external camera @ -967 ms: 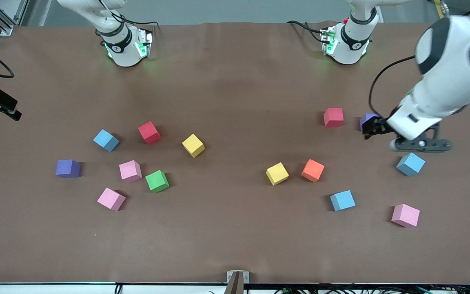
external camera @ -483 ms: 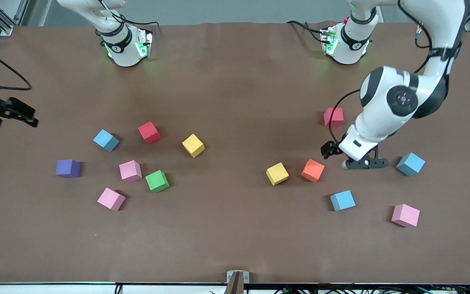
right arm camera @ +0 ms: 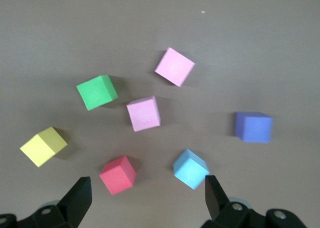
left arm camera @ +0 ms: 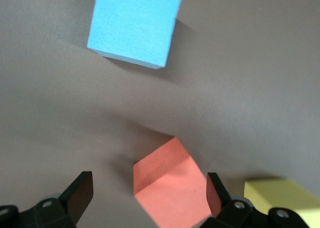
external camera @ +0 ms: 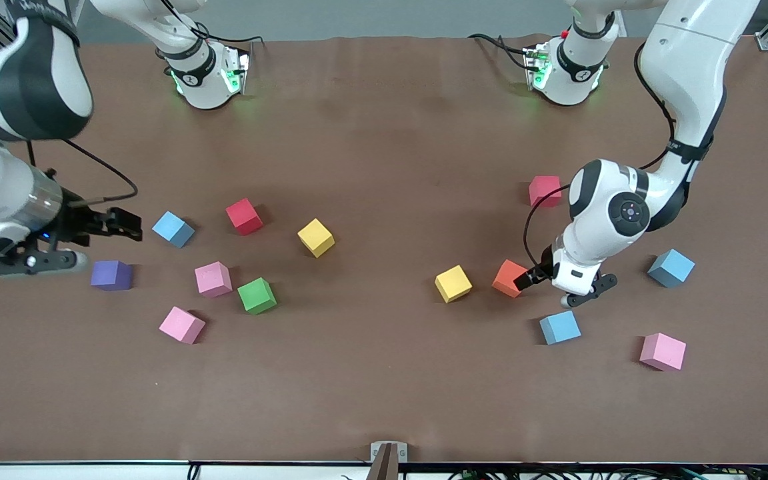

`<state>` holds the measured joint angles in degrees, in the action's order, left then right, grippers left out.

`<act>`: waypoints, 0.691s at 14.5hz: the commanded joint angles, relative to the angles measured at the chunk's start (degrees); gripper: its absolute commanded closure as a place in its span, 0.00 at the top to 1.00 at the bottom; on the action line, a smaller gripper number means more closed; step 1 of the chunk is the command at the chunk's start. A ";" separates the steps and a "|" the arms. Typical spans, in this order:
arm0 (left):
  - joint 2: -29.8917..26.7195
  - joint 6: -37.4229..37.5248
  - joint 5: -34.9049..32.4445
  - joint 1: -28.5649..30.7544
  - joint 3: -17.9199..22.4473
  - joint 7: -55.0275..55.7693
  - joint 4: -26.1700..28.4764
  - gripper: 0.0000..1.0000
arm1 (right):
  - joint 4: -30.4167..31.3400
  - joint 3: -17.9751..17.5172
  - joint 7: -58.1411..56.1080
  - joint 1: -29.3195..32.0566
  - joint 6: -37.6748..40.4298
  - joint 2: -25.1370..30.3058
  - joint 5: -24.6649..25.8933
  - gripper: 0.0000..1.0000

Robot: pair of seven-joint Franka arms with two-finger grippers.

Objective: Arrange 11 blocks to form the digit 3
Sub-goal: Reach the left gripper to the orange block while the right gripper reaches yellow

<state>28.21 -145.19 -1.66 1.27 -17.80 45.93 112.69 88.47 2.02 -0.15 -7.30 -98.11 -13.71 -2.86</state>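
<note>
Blocks (external camera: 256,295): matte foam cubes, yellow, orange, green, pink, light blue, red; scattered loose in two clusters on the brown bench (external camera: 384,387), no numeral formed.
Left pincer (external camera: 524,279): open, above the orange block (external camera: 510,277), nothing gripped.
Right pincer (external camera: 124,225): open, empty, high over the table.
Purple cube (external camera: 111,275): below the right pincer.

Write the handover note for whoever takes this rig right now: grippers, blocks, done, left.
Left gripper: open, above the orange block, which shows between its fingers in the left wrist view; nothing held.
Right gripper: open, empty, high over the table.
Blocks: all scattered singly in two loose groups, one toward each arm's end; a purple cube lies among the right arm's group.
Done: nothing placed, no digit 3 begun.
Left: all eleven placements.
</note>
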 commanded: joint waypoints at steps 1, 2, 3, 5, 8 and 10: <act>0.26 0.26 0.25 -0.31 0.05 8.87 -1.60 1.00 | 0.56 0.26 0.59 -1.65 -0.94 -1.31 -3.90 1.00; 0.18 0.43 -0.01 -0.39 0.14 12.48 -1.60 1.00 | 0.57 0.26 3.03 -2.97 -0.94 -1.92 -3.91 1.00; 0.18 0.61 -0.01 -0.48 0.05 15.21 -1.60 1.00 | 0.57 0.26 8.01 -4.02 -1.29 -2.80 -3.99 1.00; 0.26 0.96 -0.10 -0.57 0.05 20.05 -1.51 1.00 | 0.65 0.26 19.43 -7.97 -1.82 -4.30 -3.99 1.00; 0.27 2.89 -2.29 -1.53 0.14 26.91 -1.51 1.00 | 0.74 0.26 32.89 -12.37 -3.31 -5.44 -3.91 1.00; 0.27 5.52 -5.62 -2.23 0.05 30.69 -1.68 1.00 | 1.52 0.26 41.85 -14.22 -4.45 -5.80 -3.91 1.00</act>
<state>28.62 -142.34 -4.23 0.16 -17.83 72.29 111.54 88.61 1.83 34.13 -20.38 -101.26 -19.87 -6.57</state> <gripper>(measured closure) 0.000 0.000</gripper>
